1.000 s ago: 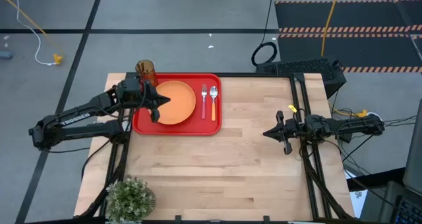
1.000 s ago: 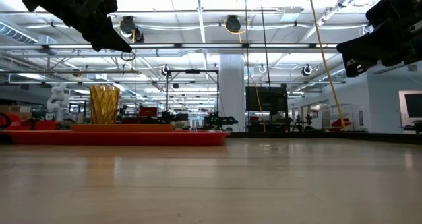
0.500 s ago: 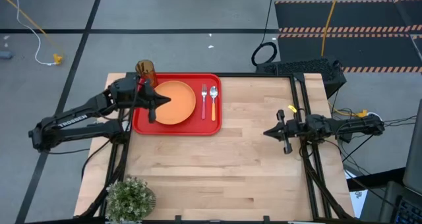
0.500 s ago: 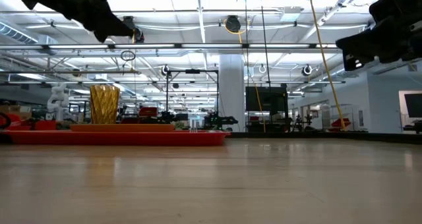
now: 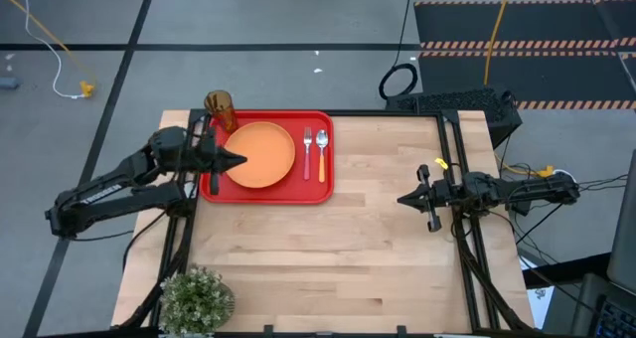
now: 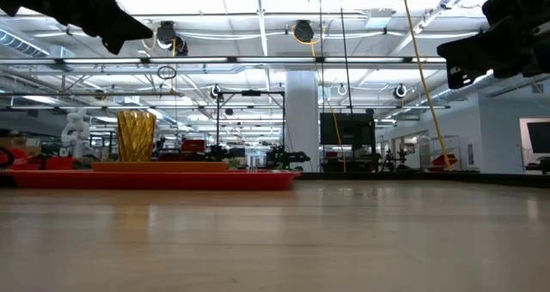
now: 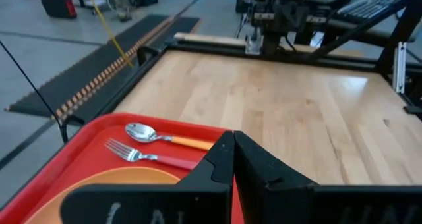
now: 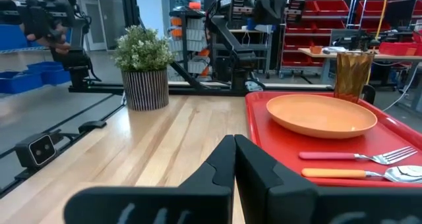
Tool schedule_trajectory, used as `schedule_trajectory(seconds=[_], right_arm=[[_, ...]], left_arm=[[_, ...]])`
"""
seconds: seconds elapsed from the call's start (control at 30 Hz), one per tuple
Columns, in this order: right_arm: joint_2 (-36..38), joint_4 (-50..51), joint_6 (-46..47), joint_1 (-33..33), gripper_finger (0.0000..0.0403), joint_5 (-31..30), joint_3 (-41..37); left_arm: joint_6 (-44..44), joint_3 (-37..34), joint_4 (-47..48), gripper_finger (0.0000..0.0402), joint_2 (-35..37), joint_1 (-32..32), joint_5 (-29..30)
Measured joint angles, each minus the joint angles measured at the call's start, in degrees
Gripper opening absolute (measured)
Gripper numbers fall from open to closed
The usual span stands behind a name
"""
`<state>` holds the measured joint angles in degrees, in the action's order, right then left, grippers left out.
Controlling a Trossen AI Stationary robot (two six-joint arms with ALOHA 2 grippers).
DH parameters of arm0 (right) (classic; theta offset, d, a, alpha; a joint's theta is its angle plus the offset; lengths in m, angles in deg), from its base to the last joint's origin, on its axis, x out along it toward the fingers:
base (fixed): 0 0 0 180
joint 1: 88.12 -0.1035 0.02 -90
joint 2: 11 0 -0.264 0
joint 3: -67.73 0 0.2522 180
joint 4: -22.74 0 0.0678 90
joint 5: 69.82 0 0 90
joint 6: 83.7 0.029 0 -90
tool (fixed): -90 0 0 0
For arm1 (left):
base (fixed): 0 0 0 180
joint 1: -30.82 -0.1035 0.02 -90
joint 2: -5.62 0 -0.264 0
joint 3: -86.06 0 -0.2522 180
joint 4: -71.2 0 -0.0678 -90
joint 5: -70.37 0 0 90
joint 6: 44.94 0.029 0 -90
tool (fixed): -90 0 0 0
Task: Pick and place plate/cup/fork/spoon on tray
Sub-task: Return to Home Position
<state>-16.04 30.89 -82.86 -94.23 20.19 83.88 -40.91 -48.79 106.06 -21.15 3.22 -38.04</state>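
The red tray lies at the table's far left. On it lie the orange plate, the pink-handled fork and the orange-handled spoon, side by side to the right of the plate. The amber cup stands upright at the tray's far left corner. My left gripper is shut and empty, held level above the plate's left rim. My right gripper is shut and empty, above the bare table at the right, pointing toward the tray.
A potted green plant stands at the table's near left corner. Bare wood lies between the tray and my right gripper and along the near edge. Black frame rails run along the right side.
My left gripper has risen and drawn back toward the table's left edge, tipping a little further up toward level. The plate, cup, fork and spoon have stayed where they were.
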Motion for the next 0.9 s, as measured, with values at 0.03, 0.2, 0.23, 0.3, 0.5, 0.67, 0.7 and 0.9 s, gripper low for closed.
schedule_trajectory(seconds=[0.03, 0.2, 0.23, 0.3, 0.5, 0.67, 0.7, 0.9], right_arm=[[0.0, 0.0, 0.0, 0.0, 0.0000, 0.0, 0.0], [0.0, -0.1, 0.0, 0.0, 0.0000, 0.0, 0.0], [0.0, -0.1, 0.0, 0.0, 0.0000, 0.0, 0.0], [0.0, -0.1, 0.0, 0.0, 0.0000, 0.0, 0.0], [0.0, -0.1, 0.0, 0.0, 0.0000, 0.0, 0.0], [0.0, -0.1, 0.0, 0.0, 0.0000, 0.0, 0.0], [0.0, -0.1, 0.0, 0.0, 0.0000, 0.0, 0.0], [0.0, -0.2, 0.0, 0.0, 0.0000, 0.0, 0.0]], left_arm=[[0.0, -0.5, 0.0, 0.0005, 1.0, 0.0, 0.0], [-0.2, -2.3, 0.1, 0.0005, 6.1, 0.2, -0.7], [-0.3, -2.5, 0.1, 0.0005, 7.1, 0.4, -1.1], [-0.3, -3.1, 0.2, 0.0005, 9.0, 0.9, -1.2], [-0.2, -3.9, 3.3, 0.0005, 12.5, 2.7, -1.3], [-1.1, -7.1, 4.5, 0.0005, 15.4, 4.6, -1.3], [-1.7, -8.1, 4.2, 0.0005, 16.0, 4.9, -1.3], [-4.7, -13.1, 1.2, 0.0004, 19.2, 7.7, -1.2]])
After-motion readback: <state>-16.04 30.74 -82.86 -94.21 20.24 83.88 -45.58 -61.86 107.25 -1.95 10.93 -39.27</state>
